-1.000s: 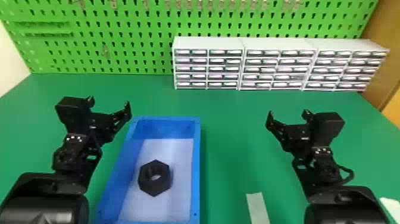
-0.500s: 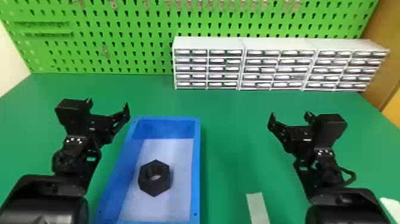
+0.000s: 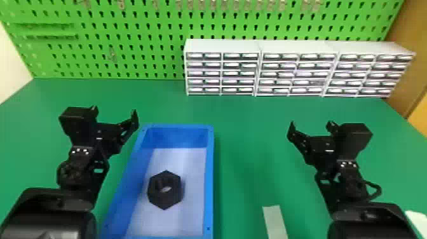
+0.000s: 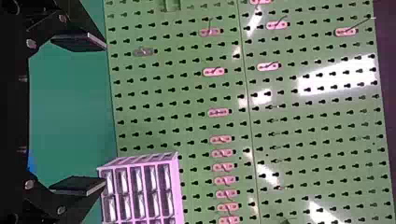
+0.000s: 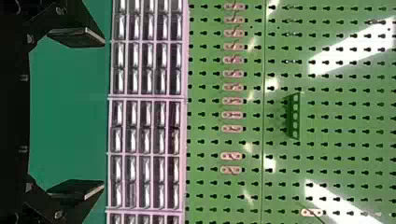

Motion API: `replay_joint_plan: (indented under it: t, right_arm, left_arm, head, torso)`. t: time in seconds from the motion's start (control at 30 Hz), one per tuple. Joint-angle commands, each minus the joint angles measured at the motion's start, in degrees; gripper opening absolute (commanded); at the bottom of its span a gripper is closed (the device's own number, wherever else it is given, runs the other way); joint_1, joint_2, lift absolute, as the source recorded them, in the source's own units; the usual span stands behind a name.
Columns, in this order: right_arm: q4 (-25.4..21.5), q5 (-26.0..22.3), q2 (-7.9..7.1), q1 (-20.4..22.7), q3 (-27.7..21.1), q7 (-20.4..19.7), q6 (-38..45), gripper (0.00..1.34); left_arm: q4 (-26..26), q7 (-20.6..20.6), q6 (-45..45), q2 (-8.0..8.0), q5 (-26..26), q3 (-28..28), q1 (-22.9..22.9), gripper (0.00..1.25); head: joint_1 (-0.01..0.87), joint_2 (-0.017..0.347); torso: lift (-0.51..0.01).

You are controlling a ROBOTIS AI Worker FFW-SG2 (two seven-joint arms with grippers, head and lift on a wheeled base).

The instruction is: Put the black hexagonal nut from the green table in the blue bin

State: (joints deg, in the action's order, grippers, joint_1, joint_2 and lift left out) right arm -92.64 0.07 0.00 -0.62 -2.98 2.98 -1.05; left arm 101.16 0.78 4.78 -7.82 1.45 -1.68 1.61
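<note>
The black hexagonal nut lies flat on the pale floor of the blue bin. My left gripper is open above the table at the bin's left, beside its far left corner. Off to the bin's right, over the green table, my right gripper stands open with nothing held. In the left wrist view the left gripper has its two fingers wide apart and nothing between them. The right wrist view has the right gripper spread likewise.
White drawer cabinets line the table's back right, against a green pegboard. A pale strip lies on the table right of the bin, near the front. Another white item is at the lower right edge.
My right gripper has shifted very slightly right and down in the head view; the left has dipped slightly. The nut and bin have stayed put.
</note>
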Motion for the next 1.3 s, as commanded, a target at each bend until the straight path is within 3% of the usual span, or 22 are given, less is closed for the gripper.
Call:
replay_joint_plan:
  t: [0.0, 1.27]
  right_arm:
    - [0.0, -0.2, 0.05, 0.1, 0.0, 0.0, 0.0, 1.12]
    - [0.2, -1.0, 0.05, 0.2, 0.9, 0.0, 0.0, 1.12]
  left_arm:
    - [0.0, 0.0, 0.0, 0.00, 0.0, 0.1, 0.0, 1.00]
    - [0.0, 0.0, 0.0, 0.00, -0.2, 0.6, -0.1, 1.00]
  head:
    - [0.686, 0.052]
    - [0.686, 0.052]
  torso:
    - [-0.097]
    - [-0.097]
